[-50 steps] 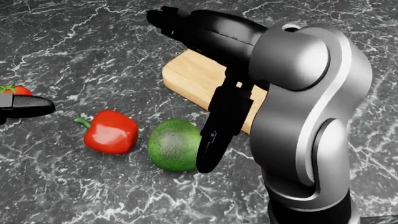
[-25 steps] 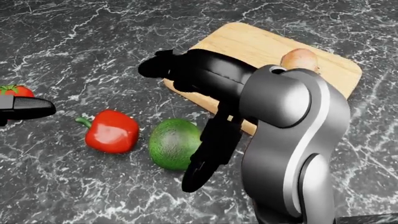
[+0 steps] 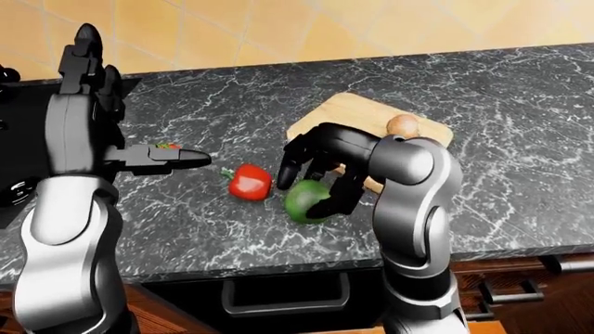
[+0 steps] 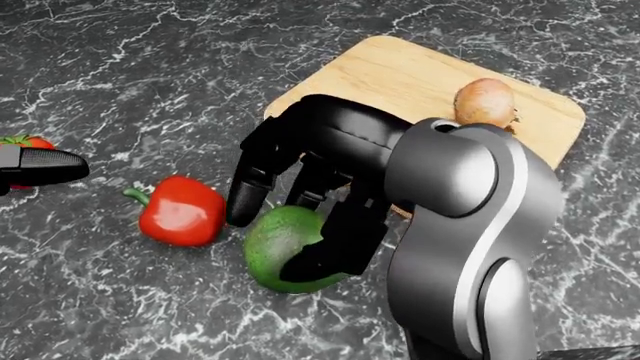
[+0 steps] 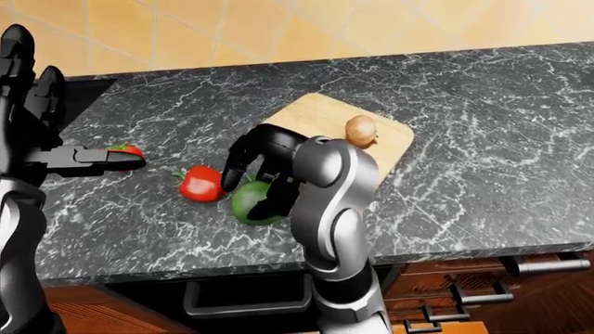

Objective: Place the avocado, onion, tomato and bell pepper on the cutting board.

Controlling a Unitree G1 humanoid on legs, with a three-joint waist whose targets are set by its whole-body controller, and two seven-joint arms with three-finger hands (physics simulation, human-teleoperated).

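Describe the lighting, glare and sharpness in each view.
Head view: sharp, even light, with glossy highlights on the bell pepper and the right hand's grey forearm; soft shadow under the avocado. Left-eye view: no blur; pale sheen on the counter. Right-eye view: the same flat rendered light.

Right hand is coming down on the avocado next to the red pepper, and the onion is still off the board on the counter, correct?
Not quite. The onion already sits on the cutting board, as the head view shows. The rest holds: the right hand is on the avocado, beside the red pepper.
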